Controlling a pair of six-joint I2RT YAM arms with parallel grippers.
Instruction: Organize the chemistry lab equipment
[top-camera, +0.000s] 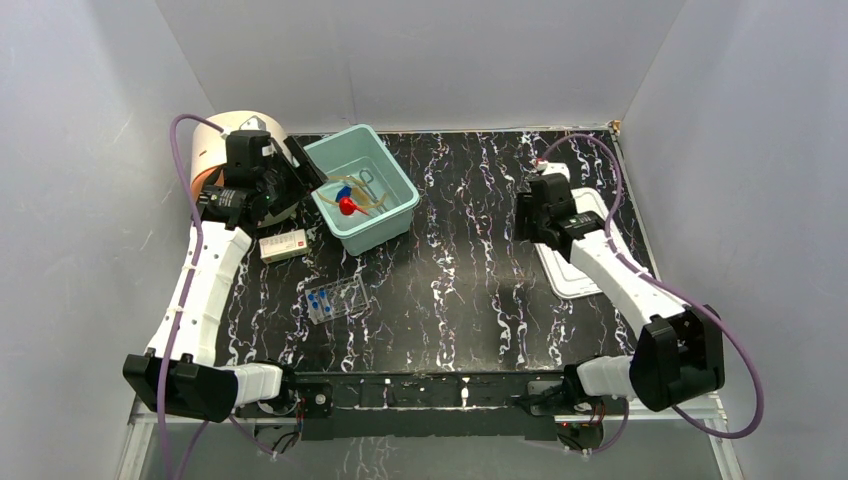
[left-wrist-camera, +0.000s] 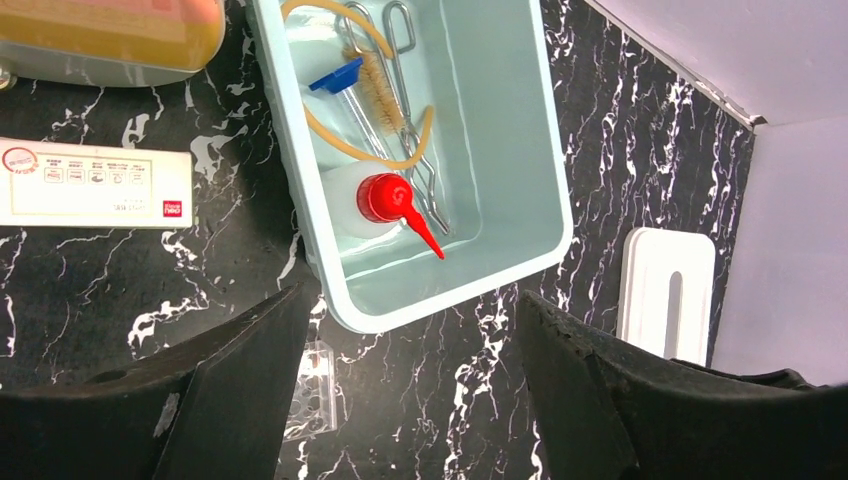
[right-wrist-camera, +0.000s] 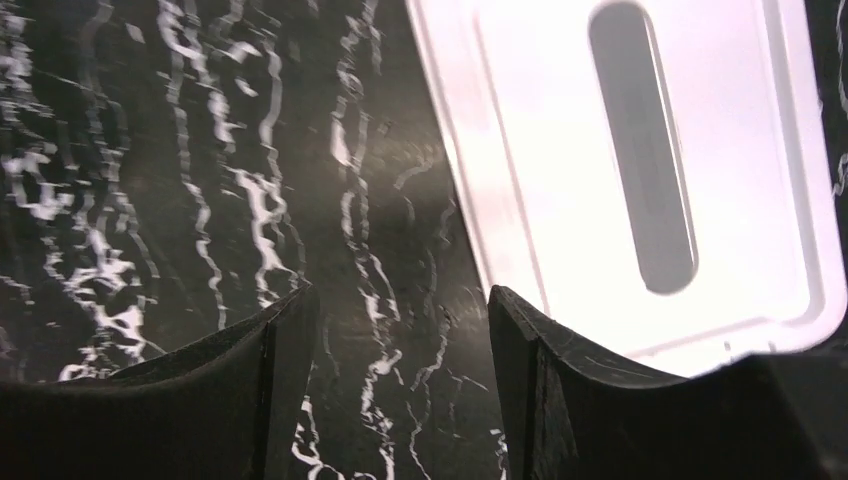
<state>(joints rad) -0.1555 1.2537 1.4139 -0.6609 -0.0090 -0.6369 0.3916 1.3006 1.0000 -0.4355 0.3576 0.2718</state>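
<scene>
Currently your left gripper (left-wrist-camera: 410, 300) hangs open, empty, above the bin (left-wrist-camera: 490, 120) collecting squeeze bottle (left-wrist-camera: 385, 197), tubing (left-wrist-camera: 350, 150), tongs (left-wrist-camera: 430, 195); your right gripper (right-wrist-camera: 398, 295), likewise open, empty, hovers beside the lid (right-wrist-camera: 530, 150), probably next.

Even light; overexposed glare on lid (right-wrist-camera: 520, 150)
</scene>
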